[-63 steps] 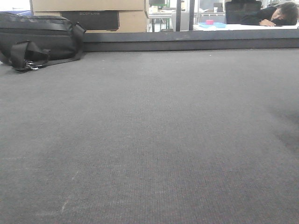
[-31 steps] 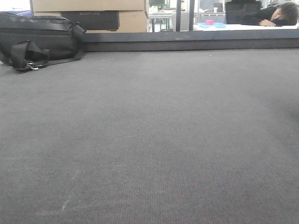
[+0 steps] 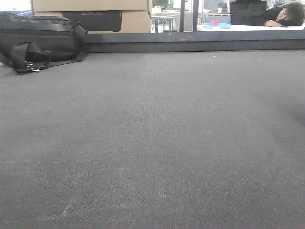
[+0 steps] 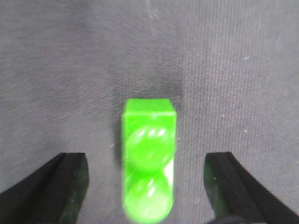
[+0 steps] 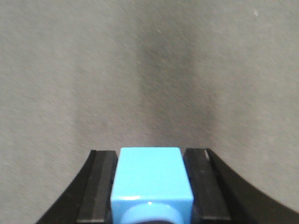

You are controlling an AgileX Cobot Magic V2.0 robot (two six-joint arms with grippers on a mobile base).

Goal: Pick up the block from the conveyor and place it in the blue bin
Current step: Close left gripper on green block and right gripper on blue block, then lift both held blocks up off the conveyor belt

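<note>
Most of the front view is being taken up by the conveyor (image 3: pixel 157 143), with grey ribbed matting being bounded by a dark rail (image 3: pixel 200 42) across the upper part of the frame. A black bag (image 3: pixel 40 40) is being supported by the matting at the upper left, with its strap laid in front. Cardboard boxes (image 3: pixel 90 5) are being shown behind the bag at the top edge. A person (image 3: pixel 283 15) is being shown at the upper right corner, head down on a white table beyond the rail.

In the left wrist view, the left gripper (image 4: pixel 145 158) is being held over the matting with its fingers (image 4: pixel 60 182) spread wide apart, at the lower left and lower right corners. A green block (image 4: pixel 148 163) is being supported by the matting at lower centre, between the fingers and touched by neither.

In the right wrist view, a blue block (image 5: pixel 152 179) is being clamped at bottom centre by the right gripper (image 5: pixel 150 158), with both pads (image 5: pixel 100 186) pressed against its sides. The matting behind is being rendered blurred.
</note>
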